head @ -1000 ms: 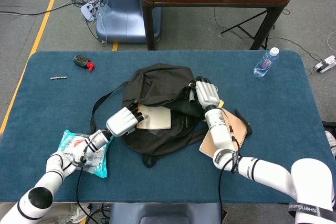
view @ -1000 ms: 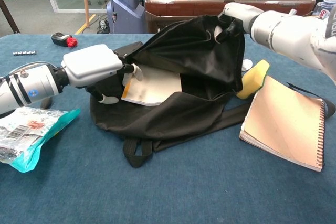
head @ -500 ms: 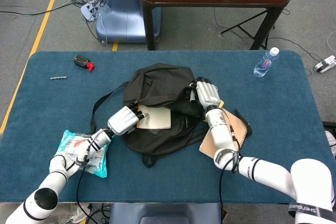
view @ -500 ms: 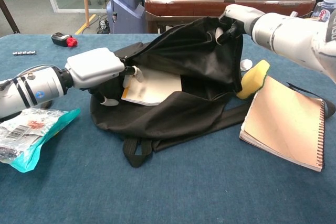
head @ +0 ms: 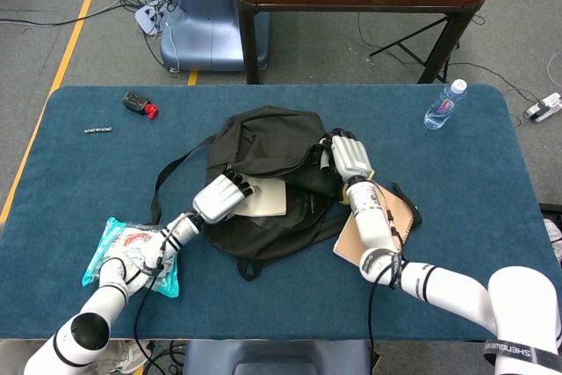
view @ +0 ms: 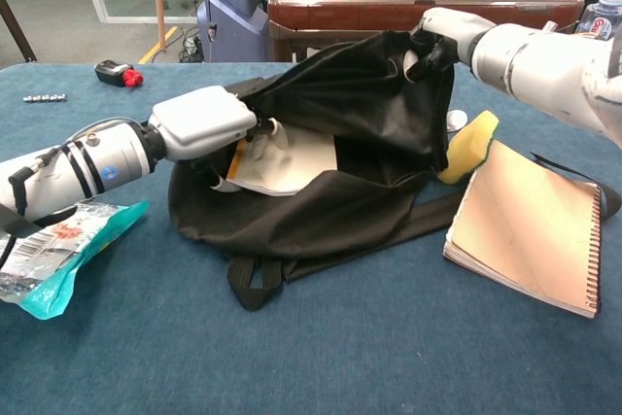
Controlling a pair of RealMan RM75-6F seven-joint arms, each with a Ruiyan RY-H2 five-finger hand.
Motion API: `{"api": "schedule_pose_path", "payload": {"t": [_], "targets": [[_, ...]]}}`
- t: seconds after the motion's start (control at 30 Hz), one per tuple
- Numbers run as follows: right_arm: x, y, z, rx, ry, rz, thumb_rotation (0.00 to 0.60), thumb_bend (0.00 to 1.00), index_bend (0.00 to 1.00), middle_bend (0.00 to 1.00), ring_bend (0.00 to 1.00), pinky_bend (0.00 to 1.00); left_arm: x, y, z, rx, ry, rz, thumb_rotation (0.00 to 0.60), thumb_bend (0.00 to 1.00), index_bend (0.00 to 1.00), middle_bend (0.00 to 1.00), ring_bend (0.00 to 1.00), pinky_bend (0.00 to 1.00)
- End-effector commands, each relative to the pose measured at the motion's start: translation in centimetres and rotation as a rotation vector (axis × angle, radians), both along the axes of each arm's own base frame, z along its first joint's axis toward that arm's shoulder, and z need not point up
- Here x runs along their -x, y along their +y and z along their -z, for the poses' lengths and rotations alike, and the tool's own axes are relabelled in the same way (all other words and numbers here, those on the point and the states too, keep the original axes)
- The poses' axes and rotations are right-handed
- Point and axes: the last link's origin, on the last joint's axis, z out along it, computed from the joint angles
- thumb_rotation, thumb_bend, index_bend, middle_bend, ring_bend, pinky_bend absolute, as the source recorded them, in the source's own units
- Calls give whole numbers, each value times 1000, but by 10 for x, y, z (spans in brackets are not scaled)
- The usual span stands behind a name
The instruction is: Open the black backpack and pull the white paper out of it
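Black fabric gapes open: the right hand [view: 442,31] grips the black backpack [head: 263,177] flap, holding it up off the bench [head: 457,217]. The left hand [view: 209,121] reaches in at the white paper [view: 287,157], which lies inside; whether its fingers grip it, I cannot tell. Next, pinch and pull. The chest and head views both show the raised flap.

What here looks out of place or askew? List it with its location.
Two things stand out. A yellow sponge is wedged upright between the black backpack and the spiral notebook. The notebook lies partly over a backpack strap. The white paper sits loose in the bag's mouth, by the left hand.
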Motion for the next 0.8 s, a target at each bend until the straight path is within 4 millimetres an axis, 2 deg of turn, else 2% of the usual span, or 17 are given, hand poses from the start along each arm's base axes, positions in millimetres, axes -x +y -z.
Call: {"api": "schedule_pose_path", "payload": {"t": [0.03,0.23,0.3,0.47,0.57,0.8], "targets": [[1,0,0,0,0,2,600,719,602,286,115,101,-4,1,3,11,-34,-30,600,220,385,460,374,407],[2,-1,0,2,-1,4,600,719,602,286,114,101,-11,4,7,6,-63,-61,600,221,479,452,374,407],[3,-1,0,3,0,5,600,719,602,286,114,101,-12,4,8,2,-70,-62,600,251,522,450,373,407],[5,-3,-2,6,-3,14,600,717,602,286,115,101,-14,2,7,-26,-97,-64,600,447,649,449,384,407],[5,-3,-2,8,-3,16,600,714,602,286,115,101,-15,1,7,-39,-116,-68,600,493,676,467,407,413],[7,-3,-6,9,-7,15,600,710,602,286,114,101,-15,-7,-1,-18,-241,-71,600,513,691,514,435,441]]}}
